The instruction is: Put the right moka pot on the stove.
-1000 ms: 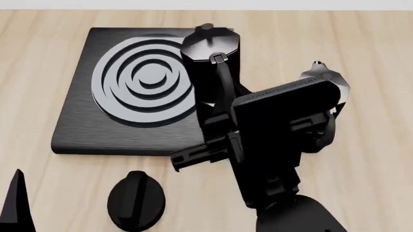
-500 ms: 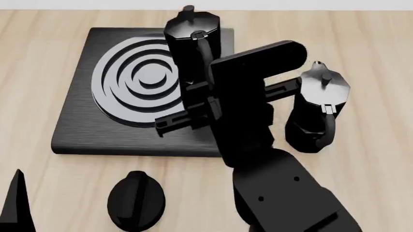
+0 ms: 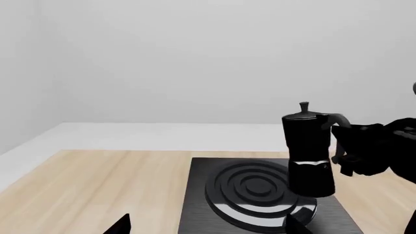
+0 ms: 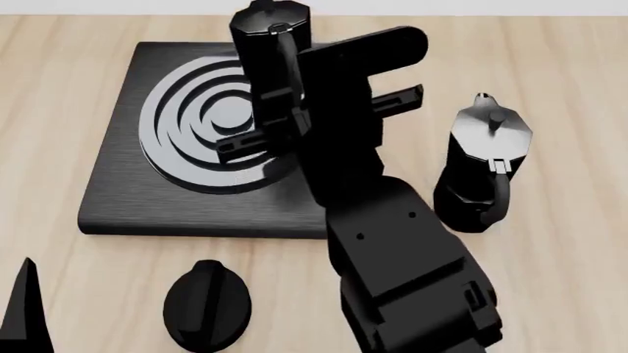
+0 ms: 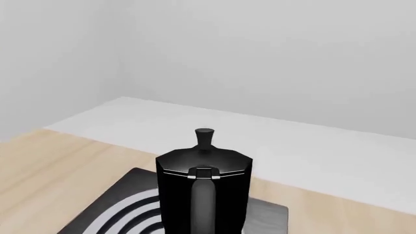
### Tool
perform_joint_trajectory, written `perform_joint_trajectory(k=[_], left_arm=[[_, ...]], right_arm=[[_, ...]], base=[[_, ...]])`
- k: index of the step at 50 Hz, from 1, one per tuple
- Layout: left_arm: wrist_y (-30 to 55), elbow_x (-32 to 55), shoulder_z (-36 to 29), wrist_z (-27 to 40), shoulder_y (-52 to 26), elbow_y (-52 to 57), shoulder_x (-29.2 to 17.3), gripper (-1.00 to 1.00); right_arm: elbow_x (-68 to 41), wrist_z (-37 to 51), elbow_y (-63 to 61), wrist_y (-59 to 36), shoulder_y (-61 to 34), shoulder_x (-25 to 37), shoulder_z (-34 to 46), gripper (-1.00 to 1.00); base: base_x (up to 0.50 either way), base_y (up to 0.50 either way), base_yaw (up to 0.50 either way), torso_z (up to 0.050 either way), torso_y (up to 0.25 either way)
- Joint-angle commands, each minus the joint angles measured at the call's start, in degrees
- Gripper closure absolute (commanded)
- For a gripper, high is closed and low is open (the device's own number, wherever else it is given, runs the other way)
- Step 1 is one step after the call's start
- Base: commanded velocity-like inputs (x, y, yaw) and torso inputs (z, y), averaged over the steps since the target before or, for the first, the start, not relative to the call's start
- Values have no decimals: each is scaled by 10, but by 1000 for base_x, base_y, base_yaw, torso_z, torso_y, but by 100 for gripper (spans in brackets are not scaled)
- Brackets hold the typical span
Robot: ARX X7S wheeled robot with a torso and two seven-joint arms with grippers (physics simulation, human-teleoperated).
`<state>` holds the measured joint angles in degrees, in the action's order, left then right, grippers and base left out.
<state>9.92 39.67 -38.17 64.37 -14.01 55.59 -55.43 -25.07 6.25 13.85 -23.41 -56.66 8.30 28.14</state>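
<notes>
While upright above the stove [image 4: 128, 191], right moka pot [image 4: 267, 44] handle pinched between right fingers [image 4: 257, 140]

Right gripper [image 4: 278, 110] holds moka pot [image 4: 267, 44] above stove [image 4: 128, 184].

The right gripper [image 4: 284, 110] has carried the moka pot [image 4: 270, 44] further left and farther back — from the stove's [image 4: 118, 191] right edge to above the right side of the burner rings [image 4: 211, 118], held upright.
</notes>
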Motion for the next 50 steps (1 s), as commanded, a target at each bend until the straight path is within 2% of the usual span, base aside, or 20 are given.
perform_joint_trajectory(k=[1,21,26,38,50], left_arm=[[-1,-1,-2,0,-1,-1,-1,-100],[-5,-1,-5,-1,-3,-1,-2,-100],[-4,-2,-8,-3,-4,-2,-2,-100],[-6,-3,-10,-4,-5,0,-3,-100],[-8,-2,-11,-3,-6,0,-5,-100]], right_arm=[[24,-21,62,43,-33,-29,11,100],[17,-39,206,121,-88,-76,38,100],[-15,-30,248,158,-103,-81,70,100],[-158,-7,348,251,-149,-82,210,100],[-321,14,408,332,-194,-83,393,100]], base=[[0,0,0,0,0],[0,0,0,0,1],[0,0,0,2,2],[0,0,0,0,1],[0,0,0,0,1]])
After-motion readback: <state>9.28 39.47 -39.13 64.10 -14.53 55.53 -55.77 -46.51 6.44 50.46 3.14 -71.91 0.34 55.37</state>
